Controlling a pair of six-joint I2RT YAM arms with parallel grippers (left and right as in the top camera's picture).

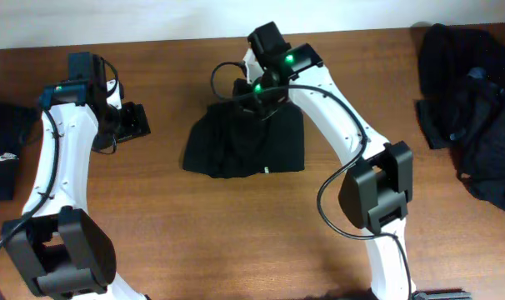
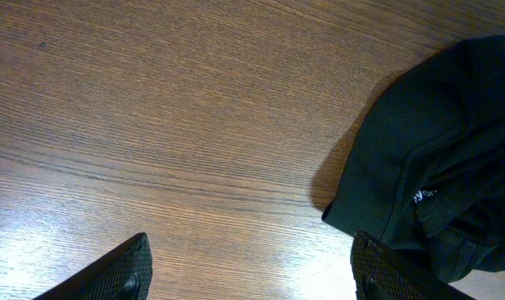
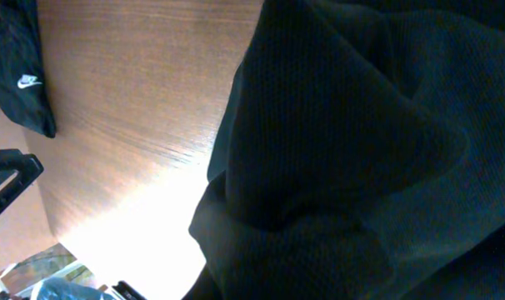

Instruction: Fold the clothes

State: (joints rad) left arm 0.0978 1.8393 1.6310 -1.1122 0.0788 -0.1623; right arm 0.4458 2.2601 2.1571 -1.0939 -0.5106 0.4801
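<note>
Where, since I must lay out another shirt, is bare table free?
Widest bare wood: the table front, between left arm and right arm, below the centre black garment. Another strip: right arm to black clothes pile. Crowded: left edge, by the logo garment.

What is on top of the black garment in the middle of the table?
Only the right arm, over the far edge of the black garment. Its fingers are covered by wrist and fabric, so any grip cannot be seen.

Hidden, cropped, too small
The right pincer [image 1: 265, 98] sits buried beneath its arm [image 1: 323, 96] and black cloth; the left shirt [image 1: 2, 150] and right heap [image 1: 477, 100] run off the frame; the white tag [image 1: 267, 171] on the middle shirt [image 1: 236, 146] is unreadable.
</note>
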